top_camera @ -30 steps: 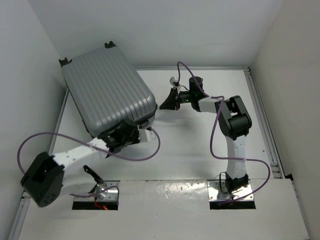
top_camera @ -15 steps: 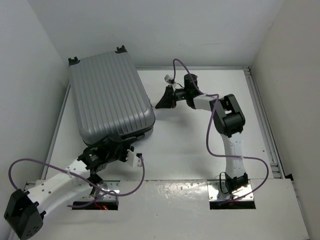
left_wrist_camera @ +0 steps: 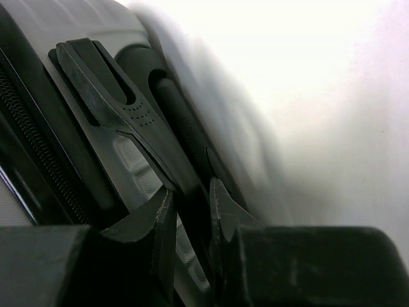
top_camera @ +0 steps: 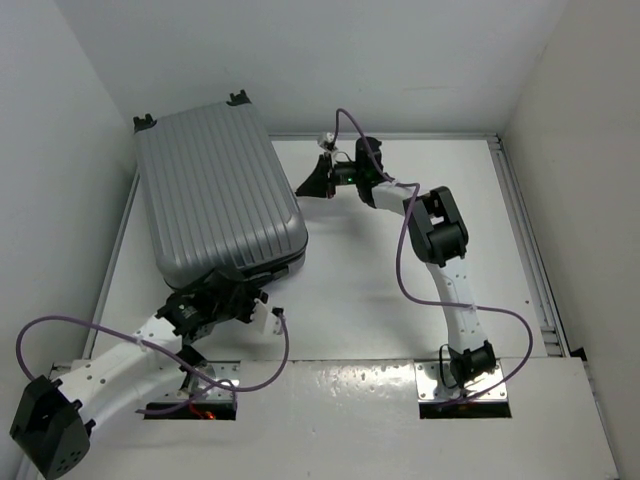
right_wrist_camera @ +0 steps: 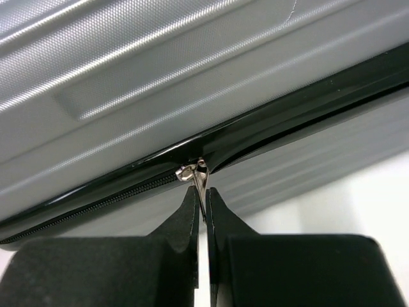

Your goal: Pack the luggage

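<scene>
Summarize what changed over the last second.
The luggage swung clockwise, far end going right, and now lies nearly straight front to back. The left gripper at its near end pulled back toward the base and to the left. The right gripper, shut on the zipper pull, slid along the side seam toward the far end. Unchanged: lid down, both grippers at the luggage.

I see the silver-grey ribbed hard-shell suitcase (top_camera: 215,190) back-left on the white surface (top_camera: 350,300) (right end effector (top_camera: 302,187) at its right-side metal zip pull (right_wrist_camera: 199,182)).
</scene>
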